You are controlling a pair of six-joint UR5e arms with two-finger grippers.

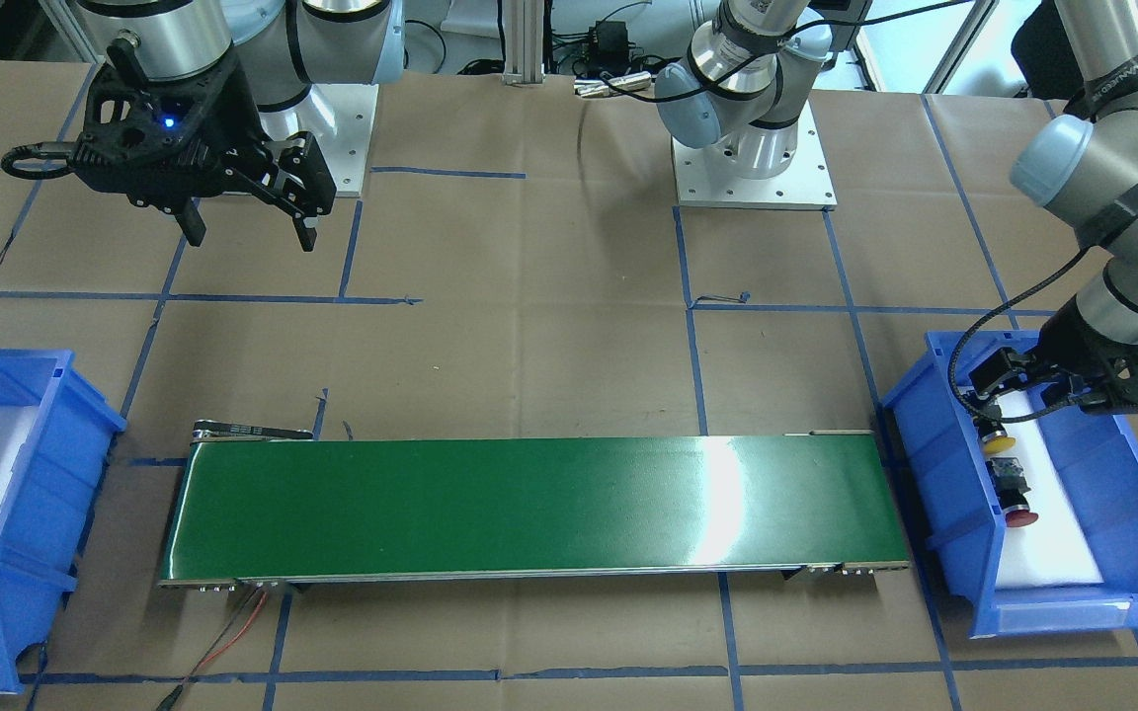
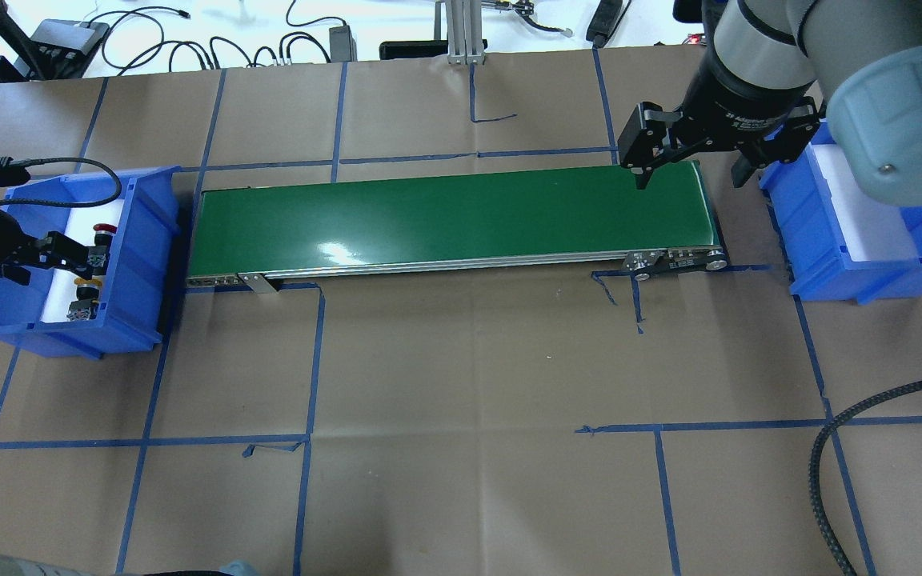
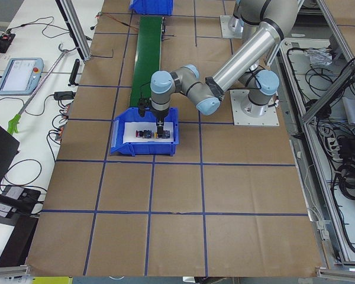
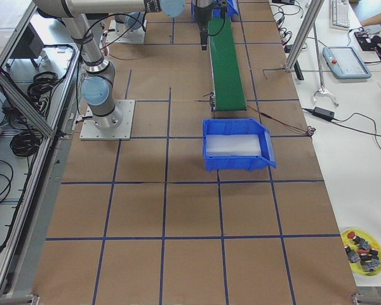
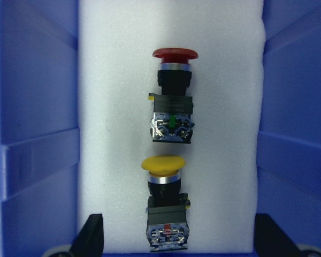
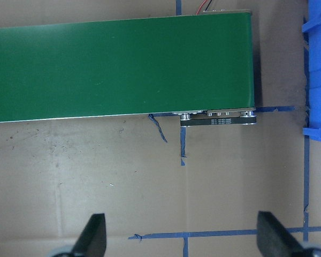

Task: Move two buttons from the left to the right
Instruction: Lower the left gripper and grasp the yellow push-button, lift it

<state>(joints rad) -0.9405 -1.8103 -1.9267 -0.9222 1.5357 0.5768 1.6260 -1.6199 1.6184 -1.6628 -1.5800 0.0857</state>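
The two buttons lie on white foam in the left blue bin [image 2: 141, 240]. The yellow-capped button [image 5: 163, 203] lies between my left gripper's [image 5: 179, 238] wide-open fingers. The red-capped button [image 5: 174, 107] lies just beyond it, cap pointing away. In the front-facing view the left gripper [image 1: 1004, 390] hangs over the yellow button [image 1: 999, 441], with the red button [image 1: 1018, 499] further along the bin. It holds nothing. My right gripper [image 2: 691, 178] is open and empty, hovering above the bare table beside the right end of the green conveyor belt [image 2: 453, 216].
The right blue bin [image 2: 837, 248] with a white foam liner stands past the belt's right end. A black cable [image 2: 829, 448] loops over the table at the lower right. A yellow dish [image 4: 363, 250] of spare buttons sits on the table's far corner.
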